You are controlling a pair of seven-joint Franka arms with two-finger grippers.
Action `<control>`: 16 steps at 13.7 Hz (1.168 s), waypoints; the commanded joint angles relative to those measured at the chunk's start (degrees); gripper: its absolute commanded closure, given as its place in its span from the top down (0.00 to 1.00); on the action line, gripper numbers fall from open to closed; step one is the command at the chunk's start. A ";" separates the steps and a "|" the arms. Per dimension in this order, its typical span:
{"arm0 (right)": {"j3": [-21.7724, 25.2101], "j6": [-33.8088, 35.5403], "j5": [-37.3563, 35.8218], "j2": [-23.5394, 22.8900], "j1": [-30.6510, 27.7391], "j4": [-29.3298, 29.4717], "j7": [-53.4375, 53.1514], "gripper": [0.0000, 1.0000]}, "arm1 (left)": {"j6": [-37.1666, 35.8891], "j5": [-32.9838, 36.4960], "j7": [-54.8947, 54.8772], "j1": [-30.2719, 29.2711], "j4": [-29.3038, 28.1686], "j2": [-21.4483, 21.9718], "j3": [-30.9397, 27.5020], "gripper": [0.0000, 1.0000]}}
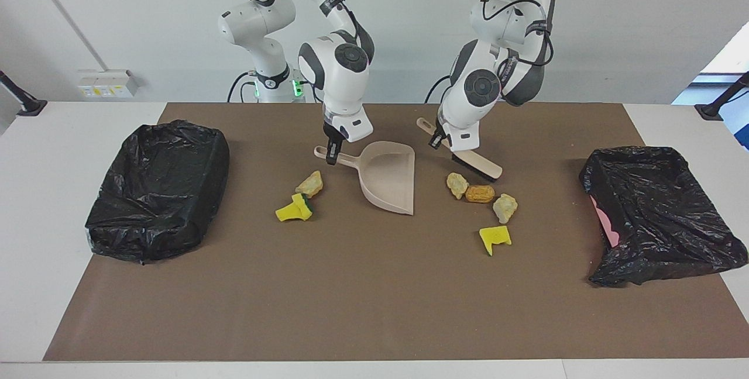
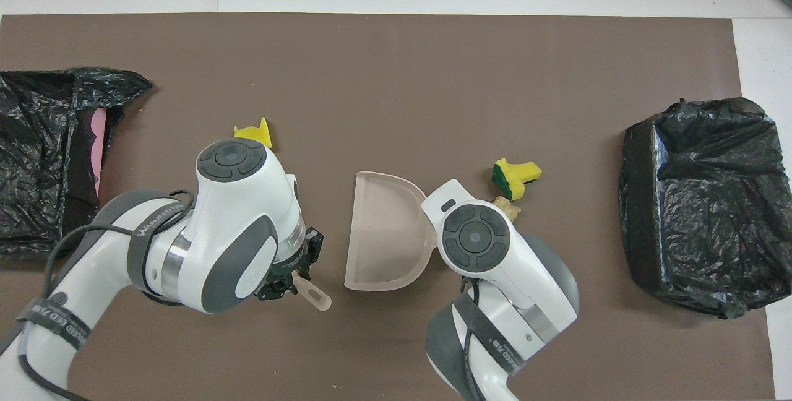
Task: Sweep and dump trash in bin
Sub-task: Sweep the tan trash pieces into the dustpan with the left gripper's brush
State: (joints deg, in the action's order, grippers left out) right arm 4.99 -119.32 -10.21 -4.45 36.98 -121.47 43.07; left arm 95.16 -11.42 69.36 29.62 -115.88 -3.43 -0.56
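My right gripper (image 1: 332,155) is shut on the handle of the beige dustpan (image 1: 391,183), whose open mouth faces toward the left arm's end; in the overhead view the dustpan (image 2: 380,234) shows but the gripper is hidden under its wrist. My left gripper (image 1: 436,140) is shut on the handle of the beige brush (image 1: 478,166), held tilted just above the trash. Beside the dustpan toward the left arm's end lie a beige chunk (image 1: 456,183), an orange-brown lump (image 1: 480,193), a pale chunk (image 1: 505,207) and a yellow sponge (image 1: 495,237). Toward the right arm's end lie a beige chunk (image 1: 310,183) and a green-backed sponge (image 1: 294,208).
A black-bagged bin (image 1: 117,209) stands at the right arm's end of the brown mat. A second one (image 1: 673,233), with pink showing at its side, stands at the left arm's end. The brush handle's tip (image 2: 312,294) shows overhead.
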 commanded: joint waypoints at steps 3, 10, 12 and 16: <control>-0.16 -0.12 -0.16 -1.43 0.28 0.35 -2.81 0.00 | -6.22 8.23 -15.98 -5.69 -1.98 3.52 -0.05 0.00; -0.16 -0.12 0.28 -1.44 1.25 0.44 -6.75 0.00 | 5.55 18.00 -43.48 -12.90 -6.55 4.40 -0.05 0.00; -0.16 -0.12 0.28 -1.35 1.52 0.35 -8.09 0.00 | 7.57 18.10 -49.04 -14.06 -8.21 4.84 -0.05 0.00; -0.16 0.05 0.28 -1.26 1.60 0.09 -8.26 0.00 | 12.76 17.92 -52.83 -12.57 -15.07 8.79 0.47 0.00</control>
State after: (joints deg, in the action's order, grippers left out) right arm 4.97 -119.33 -10.17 -5.50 38.57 -121.46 36.76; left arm 105.14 5.51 18.09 16.13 -125.61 1.07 -0.63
